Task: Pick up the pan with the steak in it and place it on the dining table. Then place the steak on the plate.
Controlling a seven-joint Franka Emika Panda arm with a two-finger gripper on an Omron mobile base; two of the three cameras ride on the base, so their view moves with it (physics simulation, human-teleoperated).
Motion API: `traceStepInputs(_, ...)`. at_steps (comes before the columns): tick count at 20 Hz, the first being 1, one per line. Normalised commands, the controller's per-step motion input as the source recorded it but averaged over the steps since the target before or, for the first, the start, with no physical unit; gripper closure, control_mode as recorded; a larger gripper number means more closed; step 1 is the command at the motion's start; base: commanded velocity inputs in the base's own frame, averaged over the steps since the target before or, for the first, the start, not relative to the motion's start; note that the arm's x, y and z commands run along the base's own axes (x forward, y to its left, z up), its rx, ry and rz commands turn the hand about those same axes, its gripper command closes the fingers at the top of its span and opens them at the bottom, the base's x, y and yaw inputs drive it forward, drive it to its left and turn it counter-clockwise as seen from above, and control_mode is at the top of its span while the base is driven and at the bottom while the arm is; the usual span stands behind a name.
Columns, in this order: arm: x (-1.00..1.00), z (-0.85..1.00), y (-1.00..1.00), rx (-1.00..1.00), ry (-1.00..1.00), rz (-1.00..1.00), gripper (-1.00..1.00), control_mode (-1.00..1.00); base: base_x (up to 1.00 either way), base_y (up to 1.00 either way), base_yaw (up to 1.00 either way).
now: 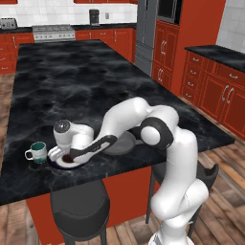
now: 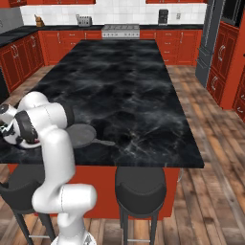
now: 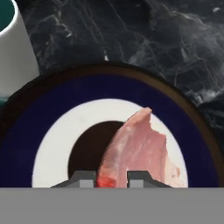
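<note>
Steak [image 3: 140,153]: pink-red slab nearest the hand camera, pinched at one end between the two finger tips, hanging just over the white ring and dark centre of the plate.
Gripper [image 3: 111,180]: fingers clamped on the steak's near edge, closed tight so the meat does not slip before it is set down.
Plate [image 3: 52,131]: navy-rimmed, directly below the hand near the table's front edge; the steak looks close to touching it, though contact cannot be told.
Mug [image 1: 37,152]: white and teal, just beside the plate, close enough that the lowering likely needs care.
Pan [image 2: 82,134]: dark grey, empty, resting on the dining table [image 1: 95,81] beside the plate, handle roughly along the front edge, so the first half of the job appears done.
Stage: judged to be the final placing, with release of the steak remaining.
</note>
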Motion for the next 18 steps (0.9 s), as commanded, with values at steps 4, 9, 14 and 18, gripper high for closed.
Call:
traceStepInputs(4, 0.39, -0.10, 0.13, 0.00, -0.03, -0.03, 1.00, -1.00, 0.00, 0.00, 0.00)
traceStepInputs(9, 0.04, -0.01, 0.01, 0.00, 0.00, 0.00, 1.00, -1.00, 0.00, 0.00, 0.00)
traceStepInputs(14, 0.00, 0.00, 0.00, 0.00, 0.00, 0.00, -1.00, -1.00, 0.00, 0.00, 0.00)
traceStepInputs(18, 0.00, 0.00, 0.00, 0.00, 0.00, 0.00, -1.00, -1.00, 0.00, 0.00, 0.00)
